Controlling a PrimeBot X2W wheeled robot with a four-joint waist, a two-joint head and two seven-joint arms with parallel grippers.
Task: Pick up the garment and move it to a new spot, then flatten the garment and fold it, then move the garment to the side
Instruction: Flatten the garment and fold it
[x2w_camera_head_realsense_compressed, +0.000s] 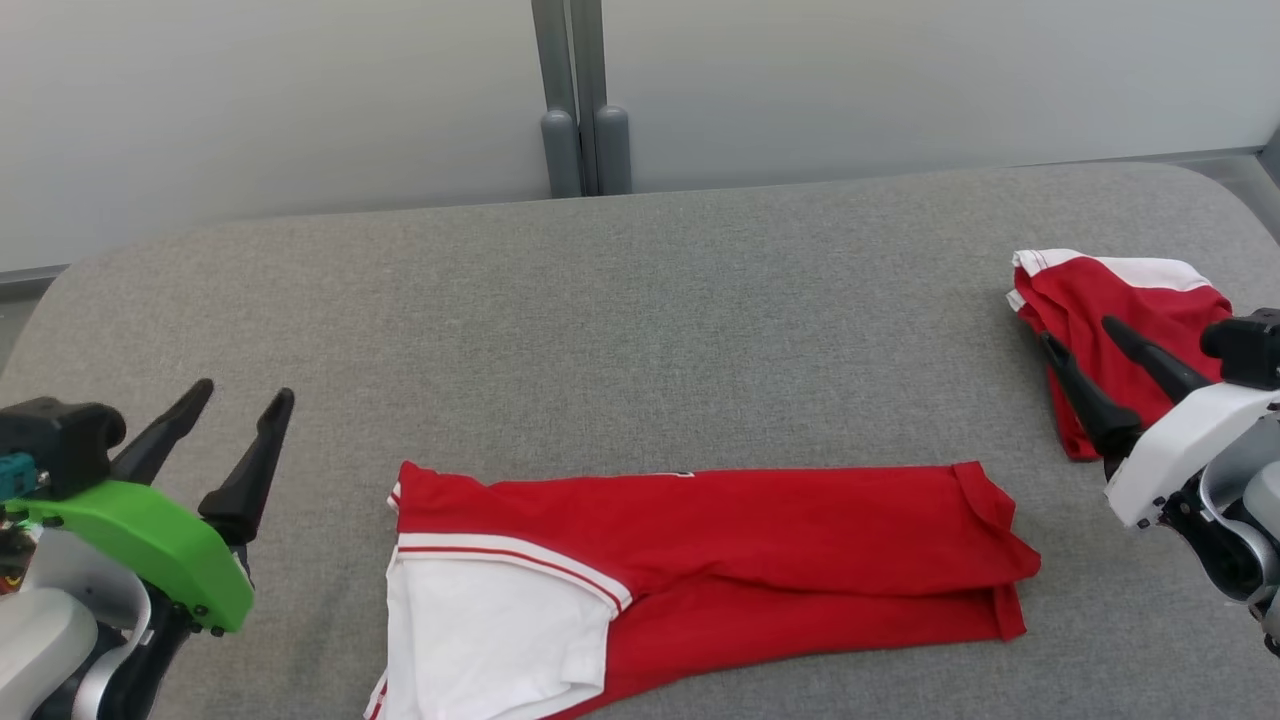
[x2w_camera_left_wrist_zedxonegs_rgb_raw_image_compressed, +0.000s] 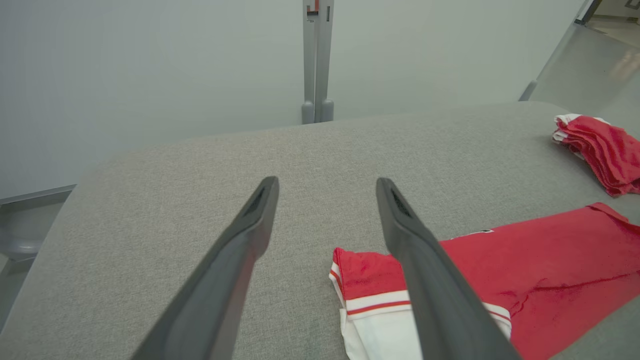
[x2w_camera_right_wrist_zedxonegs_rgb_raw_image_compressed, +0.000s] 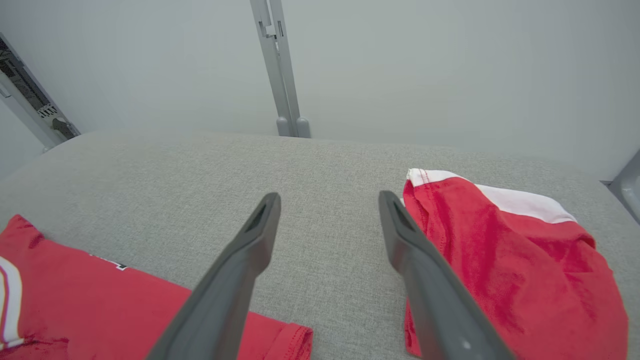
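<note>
- Two red-and-white items are counted: garment (x2w_camera_head_realsense_compressed: 720, 560) laid along the grey tabletop's (x2w_camera_head_realsense_compressed: 640, 320) near edge, folded bundle (x2w_camera_head_realsense_compressed: 1110, 300) at its right edge.
- Left claw (x2w_camera_head_realsense_compressed: 245, 392) and right claw (x2w_camera_head_realsense_compressed: 1077, 331) are held spread, empty.
- A pale wall (x2w_camera_head_realsense_compressed: 250, 100) is seen behind.

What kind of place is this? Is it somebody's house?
Probably a lab or test room, not a house: a grey cloth-covered table, plain pale wall panels joined by a metal post, and a red-and-white garment laid out.

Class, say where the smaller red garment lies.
In the head view, the smaller red garment lies at the table's far right, beside the right hand, apart from the long red shirt.
</note>
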